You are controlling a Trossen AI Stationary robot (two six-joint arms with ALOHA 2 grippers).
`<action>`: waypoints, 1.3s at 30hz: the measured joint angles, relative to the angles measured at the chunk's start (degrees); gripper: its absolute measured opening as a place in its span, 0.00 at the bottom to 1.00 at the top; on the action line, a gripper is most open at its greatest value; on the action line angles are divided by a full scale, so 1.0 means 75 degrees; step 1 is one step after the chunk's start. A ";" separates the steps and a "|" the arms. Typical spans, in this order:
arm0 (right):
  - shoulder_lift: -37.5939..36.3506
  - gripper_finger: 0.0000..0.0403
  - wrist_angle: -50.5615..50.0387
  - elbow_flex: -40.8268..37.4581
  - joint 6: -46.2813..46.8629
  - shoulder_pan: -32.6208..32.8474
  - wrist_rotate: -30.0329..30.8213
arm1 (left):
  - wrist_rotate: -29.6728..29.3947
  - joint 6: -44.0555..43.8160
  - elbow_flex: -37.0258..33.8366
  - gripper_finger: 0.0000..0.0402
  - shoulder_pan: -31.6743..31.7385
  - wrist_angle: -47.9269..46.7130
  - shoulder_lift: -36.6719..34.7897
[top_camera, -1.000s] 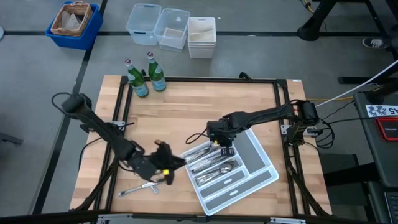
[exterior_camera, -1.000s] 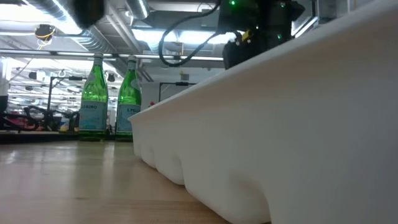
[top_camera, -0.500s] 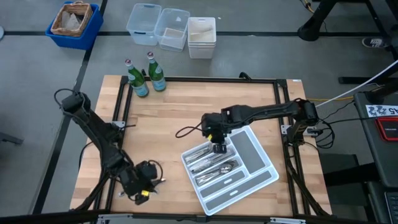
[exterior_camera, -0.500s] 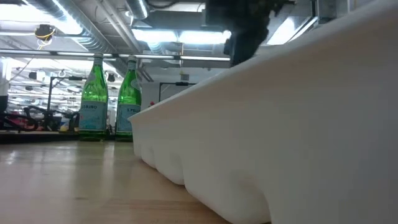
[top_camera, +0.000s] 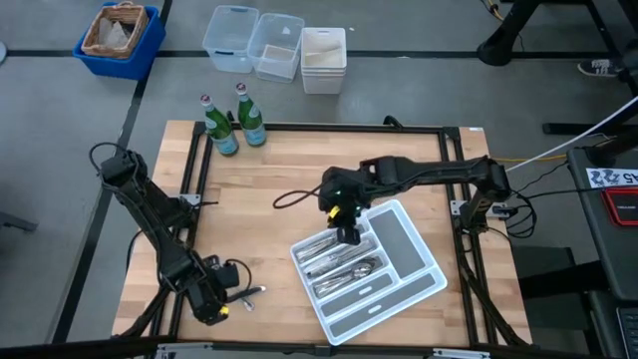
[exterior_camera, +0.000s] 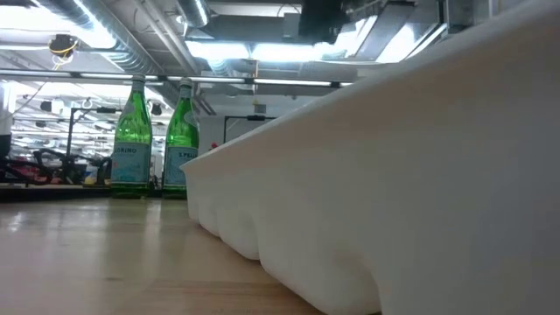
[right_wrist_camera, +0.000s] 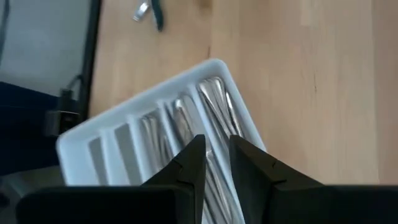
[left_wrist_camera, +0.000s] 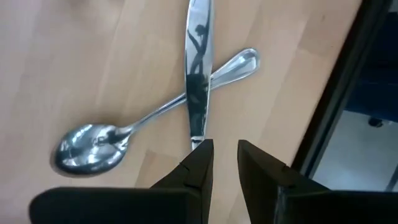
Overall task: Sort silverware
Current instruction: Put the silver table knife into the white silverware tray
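Now | left gripper (left_wrist_camera: 222, 163) moved over spoon (left_wrist_camera: 112, 138), knife (left_wrist_camera: 198, 68)

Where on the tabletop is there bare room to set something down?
Bare wood lies between the green bottles and the white tray, across the table's middle. The tray's wide compartment is empty. Crowded: the near left corner, with knife, spoon and left hand.

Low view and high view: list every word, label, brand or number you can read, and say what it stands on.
Left green bottle, label: text there, too blurred to read.
Right green bottle, label: also too blurred to read.
White card with dark marks at the high view's right edge: too small to read.
White tray, silverware, knife, spoon: no text visible.
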 joint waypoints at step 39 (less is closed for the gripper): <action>-0.3592 0.19 -0.3375 0.0838 0.3608 0.3112 0.6321 | 0.0542 0.0214 -0.0176 0.15 -0.0040 0.1026 0.1431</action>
